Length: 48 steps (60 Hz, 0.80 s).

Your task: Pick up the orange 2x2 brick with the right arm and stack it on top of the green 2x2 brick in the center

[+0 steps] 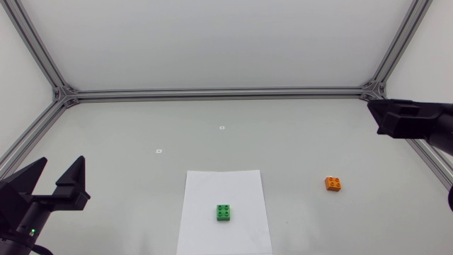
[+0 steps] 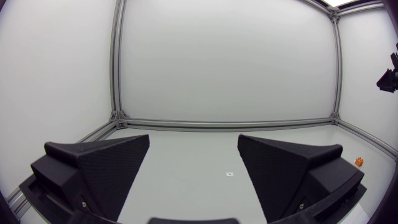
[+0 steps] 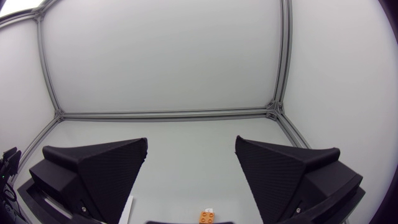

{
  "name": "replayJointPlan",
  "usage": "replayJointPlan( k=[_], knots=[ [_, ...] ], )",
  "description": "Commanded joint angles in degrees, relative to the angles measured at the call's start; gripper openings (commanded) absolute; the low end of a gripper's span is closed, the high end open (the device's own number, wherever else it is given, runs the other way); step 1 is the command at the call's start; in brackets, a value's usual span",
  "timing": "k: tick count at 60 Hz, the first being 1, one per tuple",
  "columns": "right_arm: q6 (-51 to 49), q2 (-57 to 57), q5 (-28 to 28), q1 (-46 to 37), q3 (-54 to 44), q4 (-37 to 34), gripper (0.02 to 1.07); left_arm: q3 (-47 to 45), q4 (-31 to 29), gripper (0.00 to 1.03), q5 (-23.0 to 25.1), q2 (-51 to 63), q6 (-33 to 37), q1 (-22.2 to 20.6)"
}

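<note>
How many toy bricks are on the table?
2. The green brick sits on the white paper sheet in the middle. The orange brick lies off the sheet, to its right. No others show, and nothing seems hidden.

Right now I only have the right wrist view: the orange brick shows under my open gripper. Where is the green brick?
Observer: The green brick sits on a white sheet, near the sheet's middle.
Operator: Is anything stacked on it?
Observer: No, its studs are bare. The orange brick lies apart from it on the table, off the sheet on the right arm's side.
Operator: Is the left arm in my way?
Observer: The left gripper is open and empty at the table's left edge, well clear of the sheet.
</note>
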Motion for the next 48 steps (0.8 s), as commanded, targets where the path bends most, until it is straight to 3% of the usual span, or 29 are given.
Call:
replayJointPlan(
  k=[1, 30, 48],
  knots=[
    [2.43, 4.15, 0.31, 0.3, 3.67, -3.31, 1.02, -2.35, -0.76, 0.99, 0.23, -0.45, 0.75, 0.09],
    [4.71, 32.54, 0.49, -0.84, 24.85, -33.72, 1.02, -2.35, -0.84, 0.99, 0.23, -0.45, 0.75, 0.09],
    [5.24, 44.76, 4.0, 0.22, 29.16, -40.75, 1.02, -2.35, -0.84, 0.99, 0.23, -0.45, 0.75, 0.09]
  ],
)
